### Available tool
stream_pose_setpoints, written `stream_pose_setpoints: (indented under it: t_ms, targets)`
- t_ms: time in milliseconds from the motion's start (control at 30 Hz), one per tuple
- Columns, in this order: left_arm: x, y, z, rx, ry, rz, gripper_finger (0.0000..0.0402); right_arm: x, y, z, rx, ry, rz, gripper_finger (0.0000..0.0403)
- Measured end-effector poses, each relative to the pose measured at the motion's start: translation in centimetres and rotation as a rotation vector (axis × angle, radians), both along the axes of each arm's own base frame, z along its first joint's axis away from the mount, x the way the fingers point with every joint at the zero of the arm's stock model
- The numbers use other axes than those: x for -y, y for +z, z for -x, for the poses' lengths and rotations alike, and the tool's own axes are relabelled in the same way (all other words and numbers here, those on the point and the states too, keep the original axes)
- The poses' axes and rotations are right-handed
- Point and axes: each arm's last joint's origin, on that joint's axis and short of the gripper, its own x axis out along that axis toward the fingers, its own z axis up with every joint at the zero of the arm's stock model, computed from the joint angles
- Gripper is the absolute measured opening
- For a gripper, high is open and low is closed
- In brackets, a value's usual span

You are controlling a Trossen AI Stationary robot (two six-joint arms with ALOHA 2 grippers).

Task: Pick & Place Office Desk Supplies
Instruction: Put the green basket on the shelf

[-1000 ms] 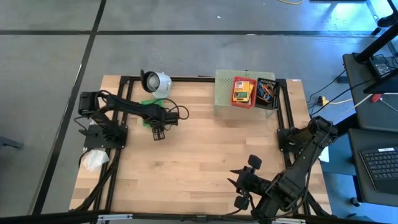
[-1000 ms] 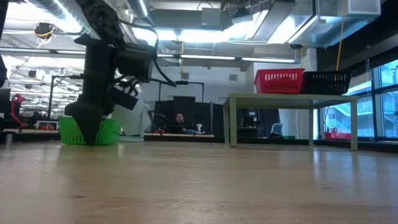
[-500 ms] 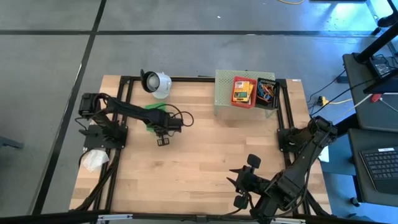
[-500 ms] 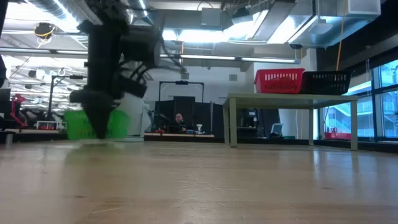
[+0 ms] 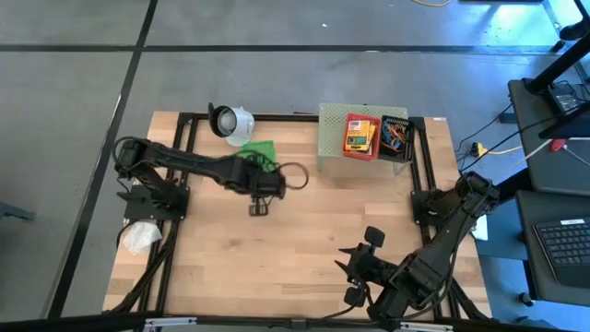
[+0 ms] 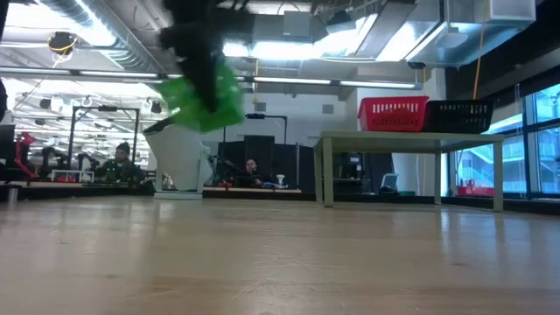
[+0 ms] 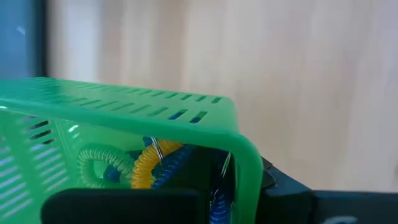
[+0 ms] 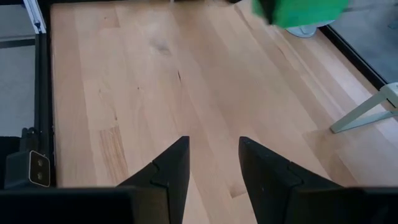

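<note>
While no label reads legibly, left end effector (image 5: pixel 259 181) clamps green basket (image 5: pixel 259 152) aloft; right end effector (image 8: pixel 213 163) stands apart.

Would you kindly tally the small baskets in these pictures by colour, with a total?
Green: 1, the green basket lifted off the table in the left gripper, with coiled bands inside.
Red: 1, the red basket on the pale green shelf.
Black: 1, the black basket beside it on the shelf.
Total: 3.
</note>
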Motion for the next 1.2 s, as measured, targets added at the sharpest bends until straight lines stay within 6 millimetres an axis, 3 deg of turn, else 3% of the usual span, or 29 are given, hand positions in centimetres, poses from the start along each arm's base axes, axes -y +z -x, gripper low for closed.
stream_pose_setpoints:
  t_ms: [267,433,600,833,967,1200]
  targets:
    - [-5.3,3.3,-4.5,0.053,-0.013,-0.058,0.0028,0.0,0.0,0.0,-0.021,0.018,0.012,0.0139]
    - [-8.1,3.2,-7.4,0.038,-0.025,-0.032,0.0028,0.2,-0.1,0.3,-0.046,0.012,0.016,0.0139]
    - [-8.6,2.8,-9.5,-0.060,-0.046,-0.040,0.0028,0.4,-0.2,1.0,-0.060,-0.037,0.002,0.0139]
    - [-6.3,3.4,-9.0,-0.128,-0.112,0.044,0.0028,0.8,-0.2,0.9,-0.062,-0.061,0.010,0.0139]
    - [-3.6,4.3,-7.9,-0.152,-0.095,0.130,0.0028,1.3,-0.3,0.4,-0.070,-0.078,0.007,0.0139]
    - [2.5,2.0,-8.1,-0.132,-0.057,0.168,0.0028,1.3,-0.2,0.2,-0.063,-0.086,-0.009,0.0139]
